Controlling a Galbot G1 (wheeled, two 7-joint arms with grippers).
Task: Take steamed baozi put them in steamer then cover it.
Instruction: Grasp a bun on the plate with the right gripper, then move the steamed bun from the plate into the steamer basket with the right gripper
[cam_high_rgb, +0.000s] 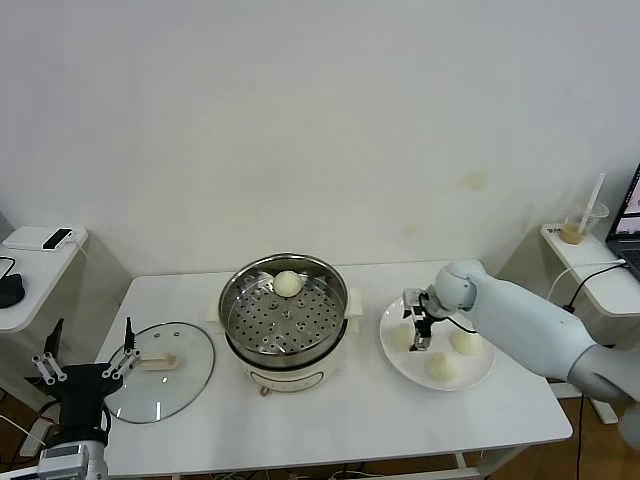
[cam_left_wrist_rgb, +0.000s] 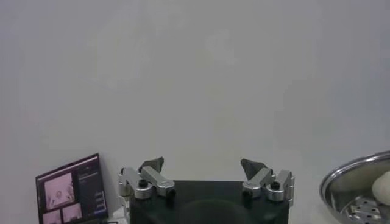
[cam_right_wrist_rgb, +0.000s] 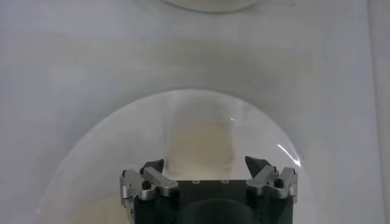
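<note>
Reaching down over the white plate (cam_high_rgb: 481, 372) on the right of the surface (cam_high_rgb: 350, 415), the right gripper (cam_high_rgb: 418, 325) has its fingers spread to either side of the leftmost baozi (cam_high_rgb: 404, 337) there; in the right wrist view the pale bun (cam_right_wrist_rgb: 200, 149) sits between the fingertips, and I judge the grasp not yet made. Two more baozi (cam_high_rgb: 465, 341) lie on the plate, one further right and one nearer (cam_high_rgb: 440, 366).

At the centre stands the steamer (cam_high_rgb: 285, 312), open, with a single baozi (cam_high_rgb: 288, 284) on the far side of its perforated tray. So roughly one of four is loaded and three remain.

The cover (cam_high_rgb: 162, 369) lies flat on the surface to the left of the steamer, not yet placed. The left gripper (cam_high_rgb: 85, 367) waits near the cover's left edge, fingers spread wide and empty.
</note>
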